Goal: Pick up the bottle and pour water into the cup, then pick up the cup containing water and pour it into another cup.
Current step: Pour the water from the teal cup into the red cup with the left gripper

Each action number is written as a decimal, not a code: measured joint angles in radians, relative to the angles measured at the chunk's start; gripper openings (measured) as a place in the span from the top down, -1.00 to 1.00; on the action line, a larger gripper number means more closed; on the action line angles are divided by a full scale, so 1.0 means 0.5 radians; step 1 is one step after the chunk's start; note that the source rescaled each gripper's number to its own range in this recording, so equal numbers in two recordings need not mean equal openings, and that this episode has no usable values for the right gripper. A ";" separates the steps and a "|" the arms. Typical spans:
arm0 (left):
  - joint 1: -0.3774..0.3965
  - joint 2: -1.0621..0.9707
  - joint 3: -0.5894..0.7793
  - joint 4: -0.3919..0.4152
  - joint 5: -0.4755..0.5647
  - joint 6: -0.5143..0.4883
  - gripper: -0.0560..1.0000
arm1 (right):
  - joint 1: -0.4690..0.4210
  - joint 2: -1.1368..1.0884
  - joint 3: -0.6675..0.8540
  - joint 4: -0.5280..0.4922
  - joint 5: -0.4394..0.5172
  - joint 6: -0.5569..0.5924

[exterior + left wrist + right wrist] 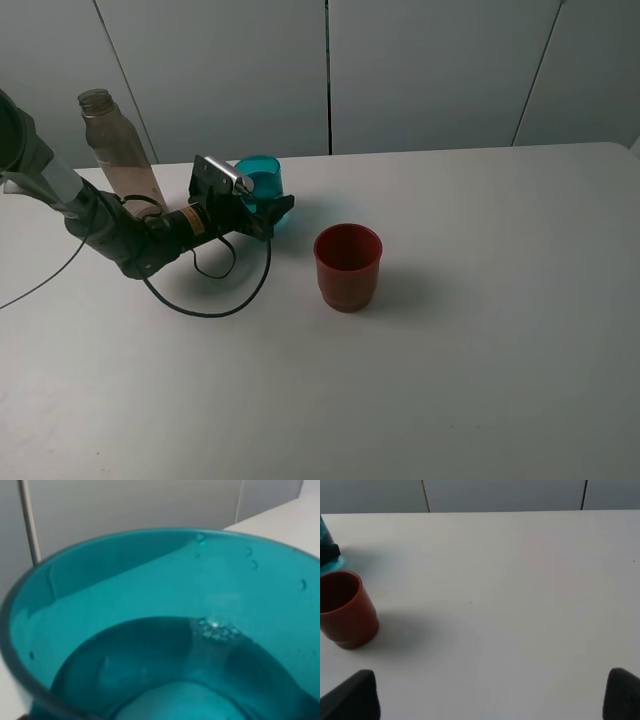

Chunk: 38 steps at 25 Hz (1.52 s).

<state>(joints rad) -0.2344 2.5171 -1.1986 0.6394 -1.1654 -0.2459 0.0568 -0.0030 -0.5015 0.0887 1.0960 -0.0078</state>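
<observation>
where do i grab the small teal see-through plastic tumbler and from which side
Take the small teal translucent plastic tumbler by its smooth side wall, low down, coming level from the left, as the left gripper does. It stands upright with water inside, so a side grip keeps it level, rim clear.

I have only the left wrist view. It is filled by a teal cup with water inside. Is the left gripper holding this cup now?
Observer: Yes. In the high view the left gripper is shut on the cup, and the cup appears to stand on the table.
Operator: Where is the red cup for the second pour?
Observer: The red cup stands upright, apart from the teal one, to its right and nearer the high camera.
Operator: And the right gripper?
Observer: The right wrist view shows the right gripper open over the table, and it is not touching the red cup.
</observation>
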 joint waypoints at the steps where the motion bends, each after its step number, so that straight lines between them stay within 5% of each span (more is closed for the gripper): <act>1: 0.000 -0.005 0.000 0.029 -0.004 -0.005 0.83 | 0.000 0.000 0.000 0.000 0.000 0.000; 9: 0.047 -0.224 0.135 0.349 0.010 -0.009 0.83 | 0.000 0.000 0.000 0.000 0.000 0.000; 18: 0.105 -0.559 0.161 1.041 0.240 -0.061 0.83 | 0.000 0.000 0.000 0.000 0.000 0.000; 38: 0.040 -0.883 0.163 1.465 0.264 -0.417 0.83 | 0.000 0.000 0.000 0.000 0.000 0.000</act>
<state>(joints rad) -0.2145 2.0754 -1.1169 1.3721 -1.0335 -0.4542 0.0568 -0.0030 -0.5015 0.0887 1.0960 -0.0078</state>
